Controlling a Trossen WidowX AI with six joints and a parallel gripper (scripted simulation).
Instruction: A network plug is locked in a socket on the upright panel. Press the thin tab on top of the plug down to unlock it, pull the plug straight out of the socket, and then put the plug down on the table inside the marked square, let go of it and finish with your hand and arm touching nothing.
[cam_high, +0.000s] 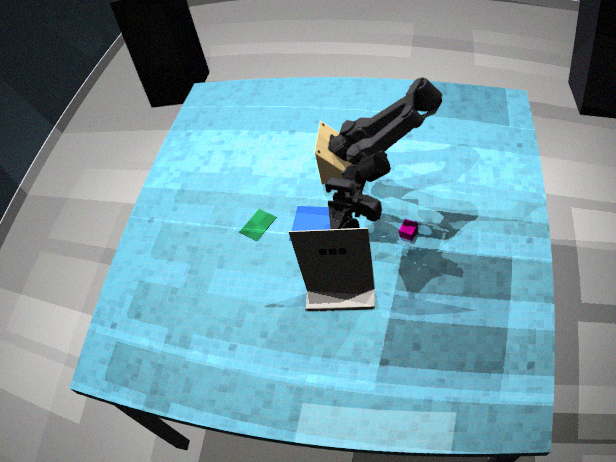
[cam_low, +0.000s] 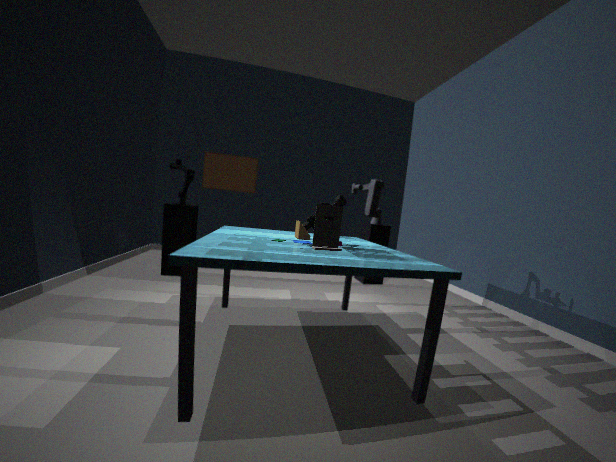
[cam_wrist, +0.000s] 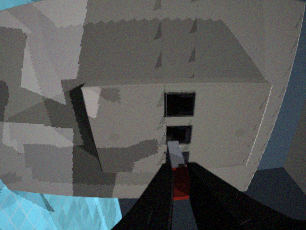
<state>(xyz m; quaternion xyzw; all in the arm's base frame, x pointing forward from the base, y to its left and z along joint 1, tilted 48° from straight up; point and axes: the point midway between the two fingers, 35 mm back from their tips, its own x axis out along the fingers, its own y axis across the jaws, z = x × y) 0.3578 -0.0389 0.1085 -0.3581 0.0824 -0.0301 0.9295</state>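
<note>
The upright dark panel (cam_high: 332, 270) (cam_low: 327, 227) stands on a pale base in the middle of the table. In the wrist view its pale face (cam_wrist: 127, 122) fills the frame, with two dark socket openings (cam_wrist: 180, 103) one above the other. The red plug (cam_wrist: 178, 187) sits just below them at the panel, with its thin grey tab (cam_wrist: 176, 154) on top. My gripper (cam_wrist: 177, 166) (cam_high: 345, 220) is right behind the panel, shut on the plug with both dark fingers flanking it. A blue square (cam_high: 310, 218) lies flat on the table just behind the panel.
A green flat patch (cam_high: 258, 224) lies left of the blue square. A small magenta cube (cam_high: 408, 229) stands to the right of the gripper. A tan board (cam_high: 327, 157) leans under the arm. Black pedestals stand beyond the table's far corners.
</note>
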